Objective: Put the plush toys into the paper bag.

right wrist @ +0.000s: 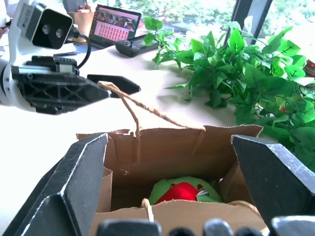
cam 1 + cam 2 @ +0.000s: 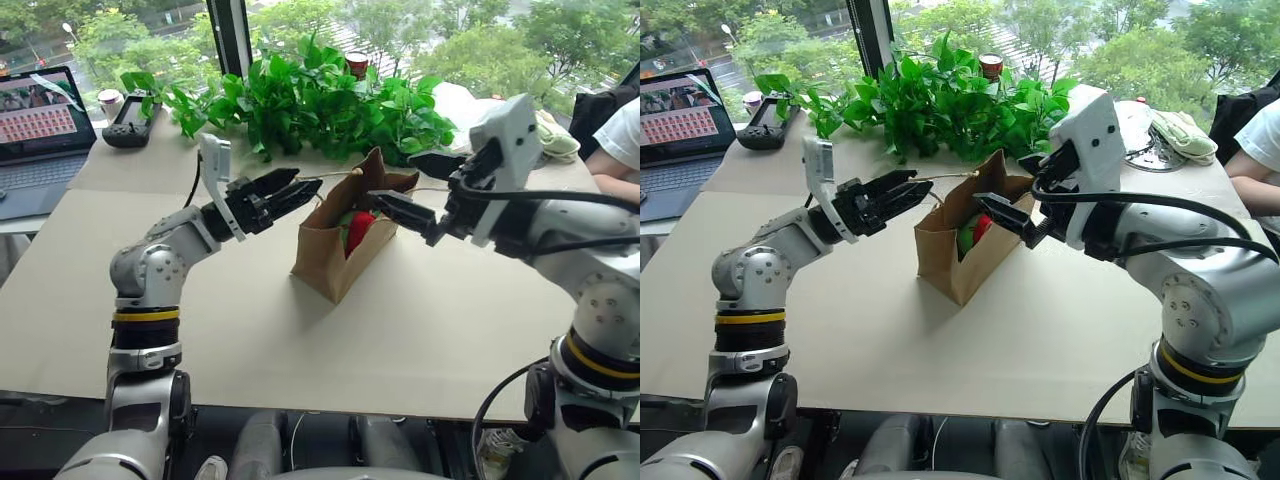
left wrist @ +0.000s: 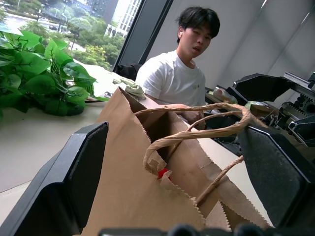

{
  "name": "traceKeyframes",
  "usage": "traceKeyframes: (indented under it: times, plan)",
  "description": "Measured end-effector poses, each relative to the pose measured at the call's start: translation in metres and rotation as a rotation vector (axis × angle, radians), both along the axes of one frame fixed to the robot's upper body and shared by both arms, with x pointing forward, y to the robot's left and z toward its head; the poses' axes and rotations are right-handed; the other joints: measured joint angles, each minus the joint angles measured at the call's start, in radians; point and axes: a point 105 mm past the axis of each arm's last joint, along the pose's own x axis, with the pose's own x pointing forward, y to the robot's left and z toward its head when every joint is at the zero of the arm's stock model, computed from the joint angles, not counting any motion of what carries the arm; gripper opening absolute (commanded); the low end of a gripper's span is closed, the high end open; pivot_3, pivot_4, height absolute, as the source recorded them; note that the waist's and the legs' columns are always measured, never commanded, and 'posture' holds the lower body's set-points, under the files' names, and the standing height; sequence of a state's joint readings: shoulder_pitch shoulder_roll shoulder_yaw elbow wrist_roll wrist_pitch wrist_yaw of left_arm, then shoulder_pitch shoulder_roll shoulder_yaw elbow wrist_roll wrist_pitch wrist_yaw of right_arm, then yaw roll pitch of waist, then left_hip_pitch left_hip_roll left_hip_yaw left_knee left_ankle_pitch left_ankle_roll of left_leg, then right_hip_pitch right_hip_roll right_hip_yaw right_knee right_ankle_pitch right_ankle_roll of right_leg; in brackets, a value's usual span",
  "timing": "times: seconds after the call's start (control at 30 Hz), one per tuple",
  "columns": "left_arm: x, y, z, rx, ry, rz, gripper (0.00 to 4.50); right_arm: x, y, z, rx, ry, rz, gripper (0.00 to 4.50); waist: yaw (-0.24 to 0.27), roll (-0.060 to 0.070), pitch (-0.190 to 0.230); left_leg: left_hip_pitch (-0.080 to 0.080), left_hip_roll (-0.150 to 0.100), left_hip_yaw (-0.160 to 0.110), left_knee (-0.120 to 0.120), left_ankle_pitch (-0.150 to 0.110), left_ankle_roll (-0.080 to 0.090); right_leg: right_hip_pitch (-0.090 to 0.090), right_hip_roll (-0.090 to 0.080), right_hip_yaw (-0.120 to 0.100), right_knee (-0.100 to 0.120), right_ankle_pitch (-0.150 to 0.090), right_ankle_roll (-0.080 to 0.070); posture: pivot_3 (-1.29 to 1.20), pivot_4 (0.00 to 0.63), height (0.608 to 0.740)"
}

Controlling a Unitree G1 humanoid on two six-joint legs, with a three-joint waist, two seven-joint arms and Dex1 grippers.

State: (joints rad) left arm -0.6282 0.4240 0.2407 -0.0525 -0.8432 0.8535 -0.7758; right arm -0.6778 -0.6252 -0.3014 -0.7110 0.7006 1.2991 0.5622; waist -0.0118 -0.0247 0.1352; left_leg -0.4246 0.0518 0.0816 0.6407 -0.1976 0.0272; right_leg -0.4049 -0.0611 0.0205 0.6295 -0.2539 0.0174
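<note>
Red chili-shaped plush toy (image 1: 181,192) and rounded bright green plush toy (image 1: 162,189) are seen lying together at the bottom of the brown kraft paper bag (image 2: 330,262), red one on top of the green. The bag stands upright and open-mouthed near the middle of the pale counter (image 2: 300,350), with its thin tan looped cord handles (image 3: 197,132) raised above the rim.

Left gripper (image 2: 290,192) is held just beside the bag's upper edge on the robot's left, fingers spread, nothing pinched; one cord handle is draped near its fingertips, contact cannot be confirmed. Right gripper (image 2: 1002,213) is held at the bag's mouth from the robot's right, fingers also spread wide and empty.

Behind the bag, a row of leafy green potted plants (image 2: 310,100) is lined along the window. An open laptop (image 2: 40,130) and a black handheld controller (image 2: 128,122) are seen at the far left of the counter. A person in a white T-shirt (image 3: 172,81) is seated beyond the counter's right end.
</note>
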Motion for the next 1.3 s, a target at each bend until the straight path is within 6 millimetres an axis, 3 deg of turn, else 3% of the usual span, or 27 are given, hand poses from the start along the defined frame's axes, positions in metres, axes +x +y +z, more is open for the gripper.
traceKeyframes:
  times: [0.13,0.27,0.3,0.33,0.57,0.7,0.9,1.3]
  plan:
    - [-0.013,0.014,-0.020,0.044,0.066,0.003,4.45,-0.019,-0.005,-0.002,0.012,0.032,0.104,4.50,0.000,0.000,0.000,0.001,0.000,0.000,0.000,0.000,0.000,0.000,0.000,0.000,0.000,0.000,0.000,0.00,0.150,0.740]
    - [-0.020,0.020,-0.051,0.138,0.104,0.021,4.45,-0.030,-0.008,-0.021,-0.023,0.114,0.166,4.50,0.000,0.000,0.000,0.002,0.000,0.001,0.000,0.000,0.000,0.001,0.000,0.001,0.000,0.000,0.000,0.00,0.150,0.740]
    - [-0.021,0.019,-0.057,0.158,0.105,0.023,4.50,-0.032,-0.008,-0.026,-0.028,0.131,0.182,4.00,0.001,0.000,0.000,0.002,0.000,0.001,0.000,0.000,0.000,0.001,0.000,0.001,0.000,0.000,0.000,0.00,0.150,0.740]
    - [-0.021,0.018,-0.060,0.173,0.100,0.027,4.50,-0.034,-0.006,-0.029,-0.031,0.145,0.202,3.84,0.001,0.000,0.000,0.002,0.000,0.001,0.000,0.000,0.000,0.001,0.000,0.001,0.000,0.000,0.000,0.00,0.150,0.740]
    - [-0.014,0.009,-0.073,0.282,0.001,0.058,4.50,-0.047,0.010,-0.067,-0.135,0.245,0.306,1.31,0.002,0.000,0.000,0.001,0.000,0.001,0.000,0.000,0.000,0.000,0.000,0.002,0.000,0.000,0.000,0.00,0.150,0.740]
    - [-0.017,0.003,-0.076,0.291,-0.021,0.028,4.50,-0.033,0.014,-0.085,-0.219,0.251,0.243,0.03,-0.001,0.000,0.000,0.002,0.000,0.001,0.000,0.000,0.000,0.000,0.000,0.003,0.000,0.000,0.000,0.00,0.150,0.740]
    - [-0.021,-0.003,-0.081,0.324,-0.044,-0.006,4.50,0.022,0.014,-0.103,-0.258,0.231,-0.006,0.03,-0.001,0.000,0.000,0.001,0.000,0.002,0.000,0.000,0.000,-0.001,0.001,0.003,0.001,0.000,0.000,0.00,0.150,0.740]
    - [-0.026,-0.026,-0.095,0.454,-0.142,-0.059,4.50,0.043,0.060,-0.080,-0.155,0.144,-0.020,0.03,0.004,0.000,0.000,0.000,0.000,0.002,0.000,0.000,0.001,-0.002,0.001,0.003,0.001,0.000,0.000,0.00,0.150,0.740]
